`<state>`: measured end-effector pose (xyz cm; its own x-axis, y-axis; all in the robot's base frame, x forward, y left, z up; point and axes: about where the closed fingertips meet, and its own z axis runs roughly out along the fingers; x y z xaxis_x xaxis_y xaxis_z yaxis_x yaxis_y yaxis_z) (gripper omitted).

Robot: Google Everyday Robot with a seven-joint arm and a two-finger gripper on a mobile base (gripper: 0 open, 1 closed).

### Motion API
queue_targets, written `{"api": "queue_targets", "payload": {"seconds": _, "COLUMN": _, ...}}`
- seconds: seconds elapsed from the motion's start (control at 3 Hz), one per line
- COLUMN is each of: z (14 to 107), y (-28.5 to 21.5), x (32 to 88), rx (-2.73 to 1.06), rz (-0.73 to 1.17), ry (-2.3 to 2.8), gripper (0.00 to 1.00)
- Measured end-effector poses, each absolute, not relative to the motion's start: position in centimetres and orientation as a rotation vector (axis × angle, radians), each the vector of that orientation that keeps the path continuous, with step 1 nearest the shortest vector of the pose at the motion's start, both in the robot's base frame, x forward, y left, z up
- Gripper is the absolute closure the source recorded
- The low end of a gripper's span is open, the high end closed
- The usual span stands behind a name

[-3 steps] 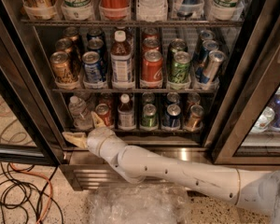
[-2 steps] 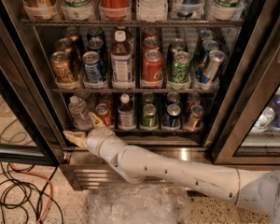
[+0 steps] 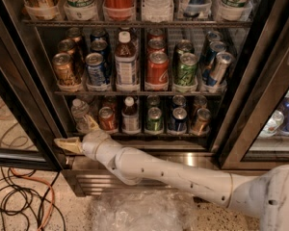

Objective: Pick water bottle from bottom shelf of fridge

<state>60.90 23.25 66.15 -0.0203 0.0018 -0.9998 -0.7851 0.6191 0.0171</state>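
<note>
Two tan fingers (image 3: 67,145) of the gripper (image 3: 75,132) are standing wide apart and holding nothing, at the left front corner of the bottom shelf of the fridge (image 3: 236,95). The water bottle (image 3: 80,112) is standing upright at the left end of this shelf, just behind the gripper. One finger is pointing up close to its lower part; I cannot tell if it is touching. A reddish can (image 3: 107,119) is standing just beside the bottle, on its right. I am judging that the approach is the step in hand. To do it well, the gripper is needing to go deeper, so that the ribbed body is sitting between both fingers, without pushing the can, and then to close gently, because such thin plastic is probably yielding.
</note>
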Motion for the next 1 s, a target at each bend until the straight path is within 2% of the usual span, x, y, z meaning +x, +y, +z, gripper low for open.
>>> {"api": "queue_targets", "payload": {"seconds": 1.0, "z": 63.9, "y": 25.8, "x": 62.8, "rx": -0.762, "rz": 0.699, "ry": 1.438, "gripper": 0.17}}
